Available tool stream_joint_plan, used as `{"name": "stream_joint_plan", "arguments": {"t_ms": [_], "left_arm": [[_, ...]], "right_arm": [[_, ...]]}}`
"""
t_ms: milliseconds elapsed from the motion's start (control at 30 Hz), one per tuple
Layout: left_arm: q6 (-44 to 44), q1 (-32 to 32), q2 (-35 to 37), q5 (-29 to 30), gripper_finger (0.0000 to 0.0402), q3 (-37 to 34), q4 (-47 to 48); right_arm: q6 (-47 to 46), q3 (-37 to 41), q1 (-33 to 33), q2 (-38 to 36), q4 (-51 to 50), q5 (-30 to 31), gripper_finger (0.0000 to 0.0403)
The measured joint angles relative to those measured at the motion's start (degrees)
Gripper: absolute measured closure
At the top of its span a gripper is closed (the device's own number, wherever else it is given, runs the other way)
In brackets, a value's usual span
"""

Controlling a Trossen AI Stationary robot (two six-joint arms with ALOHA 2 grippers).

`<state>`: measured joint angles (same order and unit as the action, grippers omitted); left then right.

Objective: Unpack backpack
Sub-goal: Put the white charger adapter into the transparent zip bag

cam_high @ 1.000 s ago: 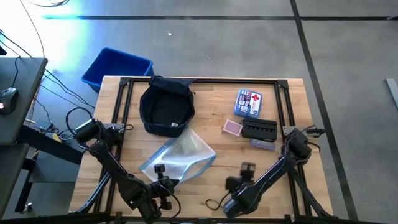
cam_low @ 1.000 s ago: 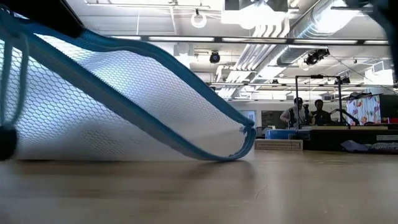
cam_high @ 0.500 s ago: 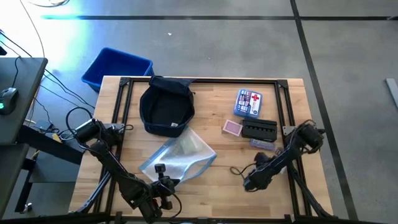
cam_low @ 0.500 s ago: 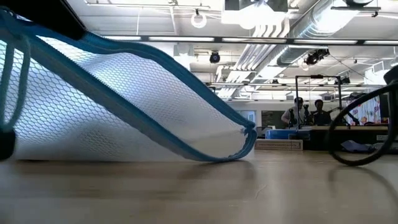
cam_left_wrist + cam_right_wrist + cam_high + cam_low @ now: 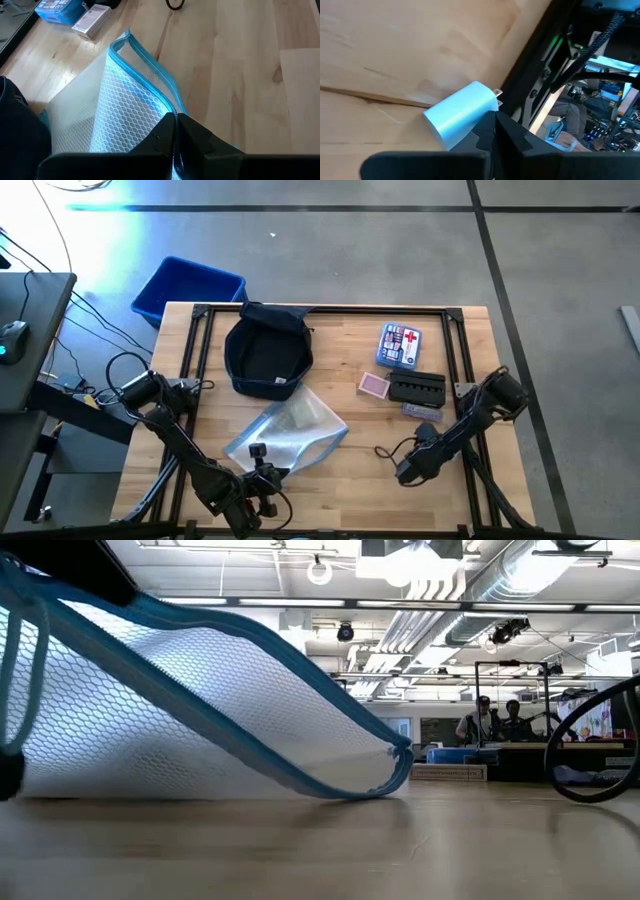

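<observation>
Pinching mesh pouch (image 5: 125, 105) edge, left end effector (image 5: 175, 131) sits low; right end effector (image 5: 492, 122) clenched beside charger (image 5: 461, 113)

Blue-edged mesh pouch (image 5: 200, 710) lying on wooden table (image 5: 320, 845), black cable loop (image 5: 590, 755) right, 2 people (image 5: 495, 720) beyond

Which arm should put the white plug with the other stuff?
Right. The right gripper is next to the white plug, near the black case. The left gripper is busy, shut on the pouch.
</observation>
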<state>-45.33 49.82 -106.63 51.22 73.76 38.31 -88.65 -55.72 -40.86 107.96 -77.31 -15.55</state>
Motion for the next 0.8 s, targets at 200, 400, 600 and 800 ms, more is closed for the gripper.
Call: {"name": "stream_joint_plan", "arguments": {"t_ms": [200, 400, 600, 800], "left_arm": [[0.01, 0.02, 0.00, -0.11, 0.0402, 0.00, -0.18], [0.05, 0.02, -0.01, -0.13, 0.0402, 0.00, -0.18], [0.03, 0.02, 0.00, -0.11, 0.0402, 0.00, -0.45], [0.53, 0.02, 0.00, -0.11, 0.0402, 0.00, -0.62]], "right_arm": [[-2.55, -1.11, -0.01, -0.23, 2.18, 0.59, 0.0403], [-2.73, -8.49, 0.56, -0.06, 3.03, 11.80, 0.0403], [3.32, -17.73, 1.97, 0.17, 4.03, 31.26, 0.0403], [7.90, -26.00, 2.87, 0.17, 3.30, 38.23, 0.0399]]}}
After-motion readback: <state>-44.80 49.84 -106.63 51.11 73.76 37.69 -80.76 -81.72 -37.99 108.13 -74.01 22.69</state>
